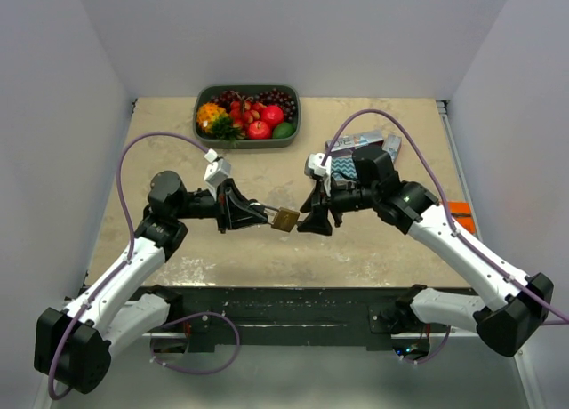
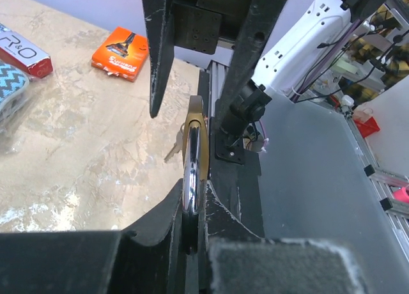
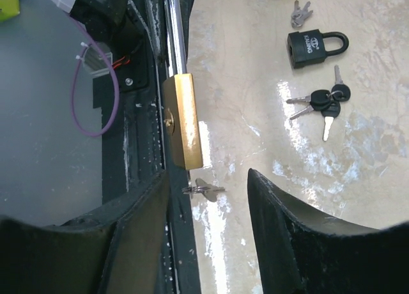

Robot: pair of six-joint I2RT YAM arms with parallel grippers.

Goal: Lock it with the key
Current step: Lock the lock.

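My left gripper (image 1: 264,215) is shut on the chrome shackle (image 2: 191,176) of a brass padlock (image 1: 285,220) and holds it above the table. A small silver key on a ring (image 3: 203,190) sticks out at the lock's free end; I cannot tell how deep it sits. My right gripper (image 1: 313,222) is open, its tips just right of the lock. In the right wrist view the brass body (image 3: 182,121) and the key lie between my open fingers (image 3: 268,198), not touched. In the left wrist view the left gripper (image 2: 193,193) clamps the shackle, with the key (image 2: 172,150) beside the body.
A black padlock (image 3: 314,46) and a bunch of black-headed keys (image 3: 323,103) lie on the table, with more keys (image 3: 299,13) beyond. A tray of fruit (image 1: 247,116) stands at the back. Packets (image 1: 356,147) lie behind the right arm. An orange packet (image 2: 121,46) lies at the right edge.
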